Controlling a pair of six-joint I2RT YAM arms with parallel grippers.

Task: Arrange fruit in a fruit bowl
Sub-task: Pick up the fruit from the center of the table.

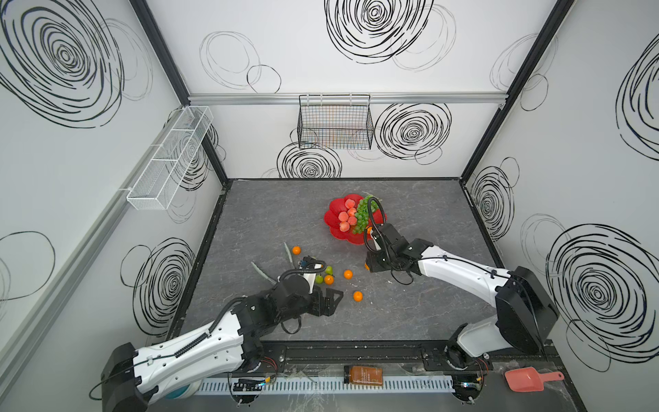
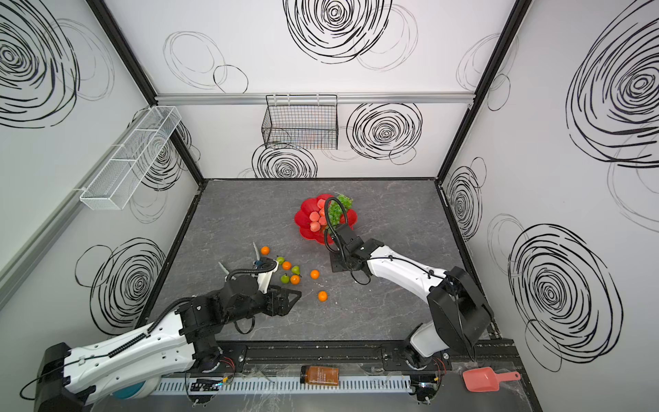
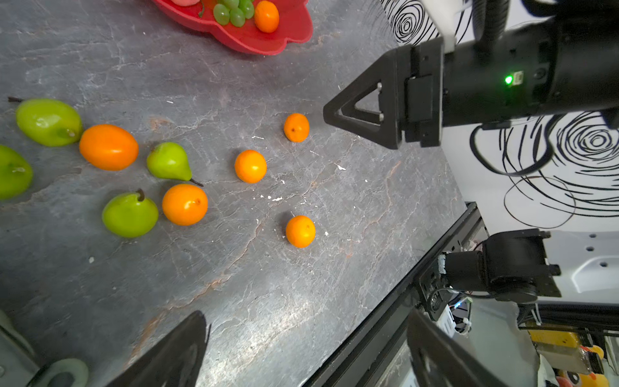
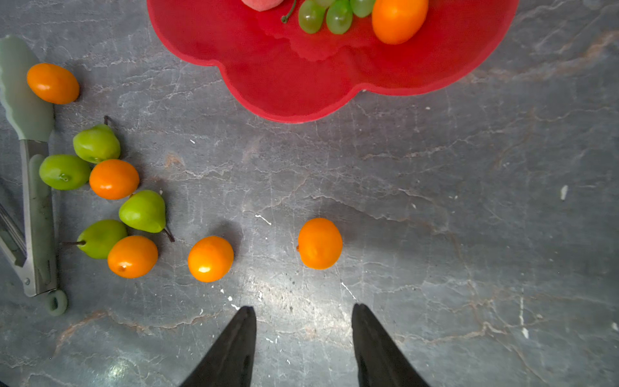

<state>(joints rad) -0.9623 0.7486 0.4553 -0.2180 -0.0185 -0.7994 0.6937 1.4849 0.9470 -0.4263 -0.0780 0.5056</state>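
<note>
Fingers (image 4: 234,348) of the right gripper (image 4: 304,306) stand apart with nothing between them, over bare table (image 4: 469,217). A loose tangerine (image 4: 320,243) lies just ahead of them. Left gripper (image 3: 306,313): fingers spread wide, nothing held. The fruit bowl (image 1: 333,217) sits toward the back of the table, holding peaches (image 1: 344,215), the grape bunch (image 1: 362,214) and a second tangerine (image 4: 398,20). Outside it, nearer the left arm, four green pears and apples (image 4: 144,211) cluster with further tangerines (image 4: 114,179). Grey-green tongs (image 4: 33,201) lie beside that cluster.
</note>
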